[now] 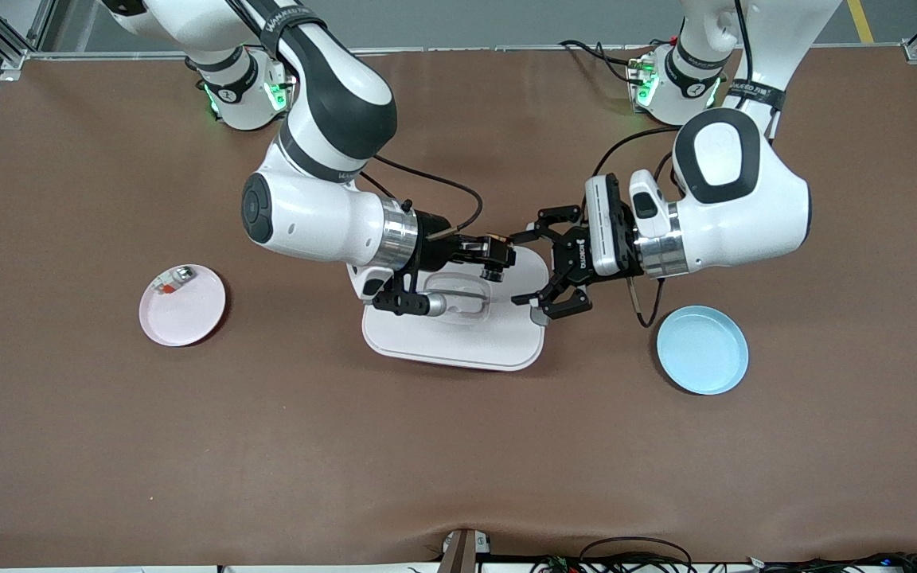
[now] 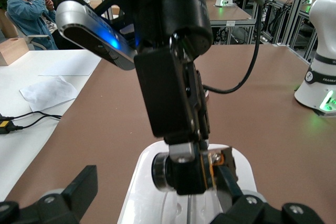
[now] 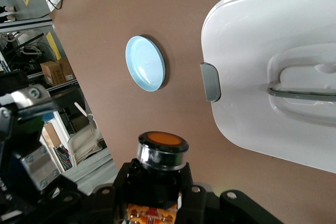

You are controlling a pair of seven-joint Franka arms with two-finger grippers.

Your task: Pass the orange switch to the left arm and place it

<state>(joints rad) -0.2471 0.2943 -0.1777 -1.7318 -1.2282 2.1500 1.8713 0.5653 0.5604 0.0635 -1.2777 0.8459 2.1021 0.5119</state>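
Observation:
The orange switch (image 1: 496, 263) hangs over the lid of the white box (image 1: 458, 338), with my right gripper (image 1: 490, 253) shut on its black body. In the right wrist view its orange cap and silver ring (image 3: 160, 149) stick out from between the right gripper's fingers (image 3: 122, 188). My left gripper (image 1: 524, 268) faces it over the box's edge, open, with the switch (image 2: 185, 170) at the mouth of its spread fingers (image 2: 71, 195) and not gripped by them. In the left wrist view the right gripper (image 2: 181, 148) comes down onto the switch from above.
A pink plate (image 1: 182, 314) with a small clear-and-silver piece (image 1: 173, 280) lies toward the right arm's end of the table. A blue plate (image 1: 702, 350) lies beside the box toward the left arm's end. The box has a grey side clasp (image 3: 211, 82) and a recessed lid handle (image 1: 462, 296).

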